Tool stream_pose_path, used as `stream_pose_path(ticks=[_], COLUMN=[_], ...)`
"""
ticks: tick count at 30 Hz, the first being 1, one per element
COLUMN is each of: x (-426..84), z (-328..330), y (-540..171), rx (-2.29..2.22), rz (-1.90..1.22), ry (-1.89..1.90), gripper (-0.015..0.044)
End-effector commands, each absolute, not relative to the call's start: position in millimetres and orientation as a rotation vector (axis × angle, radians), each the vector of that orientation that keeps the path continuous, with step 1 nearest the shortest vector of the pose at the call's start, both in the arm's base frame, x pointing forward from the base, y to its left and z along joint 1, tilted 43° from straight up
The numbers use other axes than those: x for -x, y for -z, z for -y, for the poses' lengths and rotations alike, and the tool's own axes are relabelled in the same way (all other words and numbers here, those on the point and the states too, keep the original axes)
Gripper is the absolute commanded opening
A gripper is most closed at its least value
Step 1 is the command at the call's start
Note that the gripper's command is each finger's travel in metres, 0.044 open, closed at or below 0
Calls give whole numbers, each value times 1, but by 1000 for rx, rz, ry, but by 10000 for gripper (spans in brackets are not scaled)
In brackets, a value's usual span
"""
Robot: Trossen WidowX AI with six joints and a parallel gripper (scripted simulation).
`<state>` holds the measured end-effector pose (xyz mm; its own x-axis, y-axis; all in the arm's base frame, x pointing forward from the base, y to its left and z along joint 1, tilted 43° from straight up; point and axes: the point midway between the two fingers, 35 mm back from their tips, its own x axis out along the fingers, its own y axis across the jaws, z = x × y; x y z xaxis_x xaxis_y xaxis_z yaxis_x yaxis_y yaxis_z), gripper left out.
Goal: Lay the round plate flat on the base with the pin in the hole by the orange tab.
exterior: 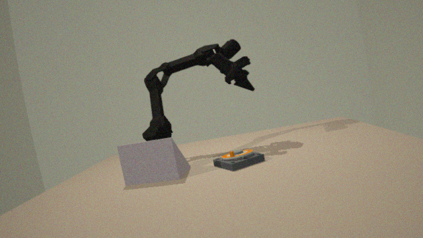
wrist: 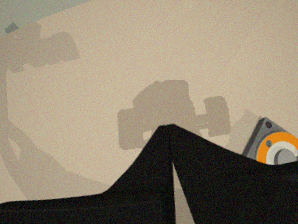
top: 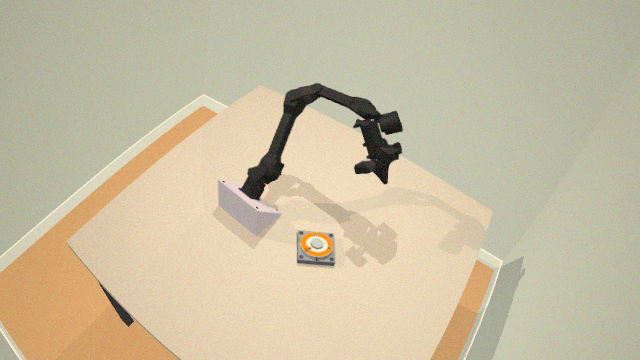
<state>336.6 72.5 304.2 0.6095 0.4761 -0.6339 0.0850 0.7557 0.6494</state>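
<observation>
The orange round plate sits on a grey post on the dark grey square base, tilted slightly in the side view. An orange tab stands up at its near side. My gripper is shut and empty, its fingertips together. It hangs high in the air, well above the table and off to the side of the plate. In the wrist view the plate shows only at the right edge, partly hidden by a finger.
The arm's lilac mounting block stands on the beige table top, close to the left of the base. A white-rimmed orange lower surface surrounds the table.
</observation>
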Motion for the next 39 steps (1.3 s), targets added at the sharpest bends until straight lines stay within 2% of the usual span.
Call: stream_pose_path(ticks=[1, 7, 12, 17, 39], x=[-347, -339, -302, -269, -260], z=[-43, -6, 28, 39, 7], y=[-238, -158, -78, -41, 1], rx=[-570, -453, -408, -433, -444], rz=[-1053, -1242, -1416, -1467, -1469], ry=[-247, -318, -507, -668, -703], gripper=[0, 0, 0, 0, 0])
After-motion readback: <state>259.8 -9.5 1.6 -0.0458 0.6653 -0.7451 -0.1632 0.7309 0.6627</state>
